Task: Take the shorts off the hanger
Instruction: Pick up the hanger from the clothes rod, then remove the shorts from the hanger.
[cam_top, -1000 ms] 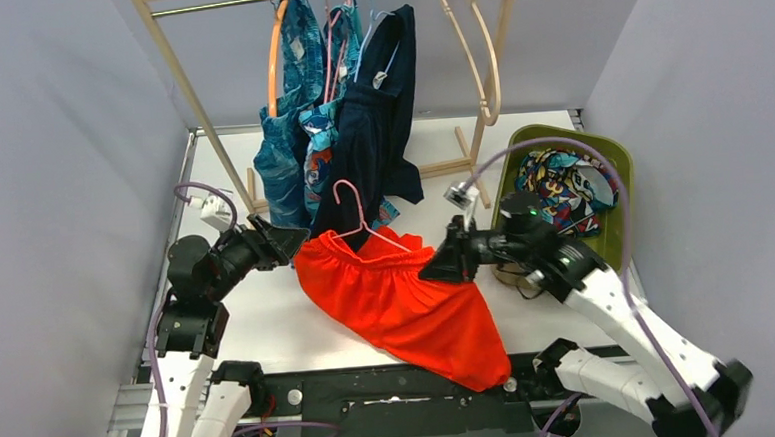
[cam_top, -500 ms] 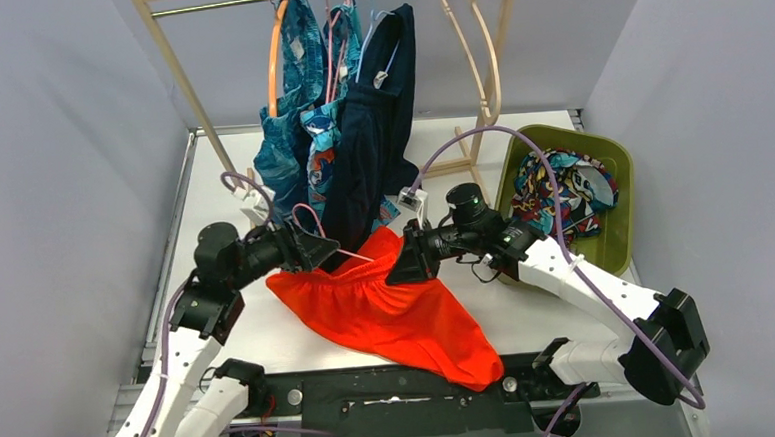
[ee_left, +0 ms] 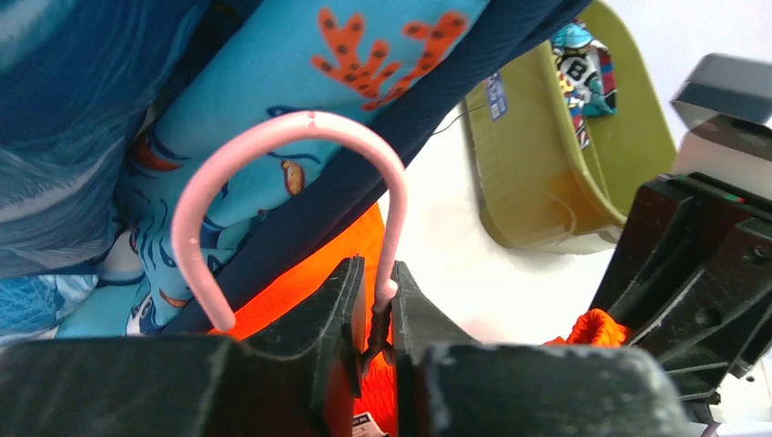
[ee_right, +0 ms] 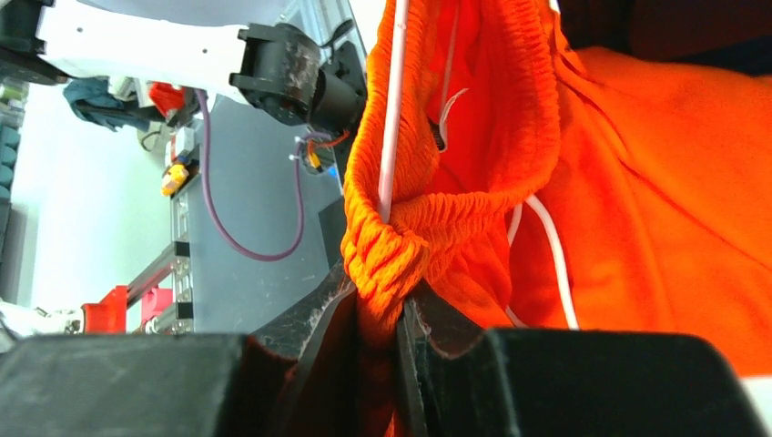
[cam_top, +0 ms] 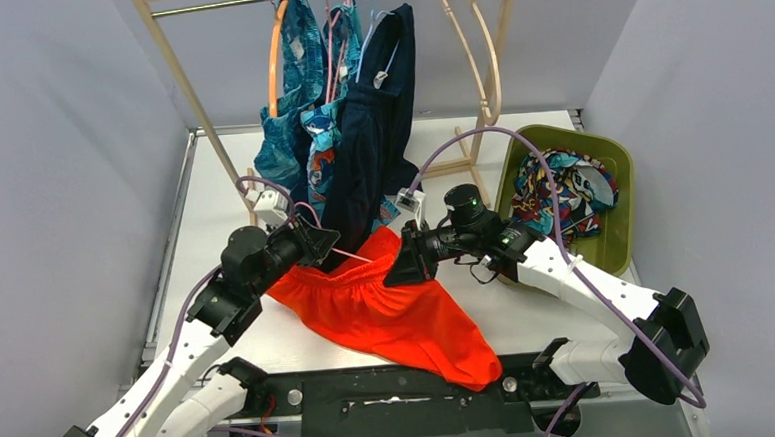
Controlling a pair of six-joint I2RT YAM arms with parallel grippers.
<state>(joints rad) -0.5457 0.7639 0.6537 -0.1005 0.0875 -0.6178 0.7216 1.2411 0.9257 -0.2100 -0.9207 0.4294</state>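
Observation:
Orange-red shorts are held up above the white table with a pink wire hanger threaded through the waistband. My left gripper is at their upper left corner, shut on the neck of the hanger just below its hook; the jaws pinch the wire. My right gripper is shut on the bunched elastic waistband at the shorts' right end. In the right wrist view the hanger wire runs inside the waistband above the right gripper.
Directly behind hang the teal leaf-print shorts, turquoise cartoon shorts and navy shorts on a wooden rack. An empty wooden hanger hangs to the right. A green bin at right holds multicolour shorts.
My left gripper moved right to the hanger hook and shut on its neck. The right gripper carried the waistband left earlier, and has barely moved in the last half second.

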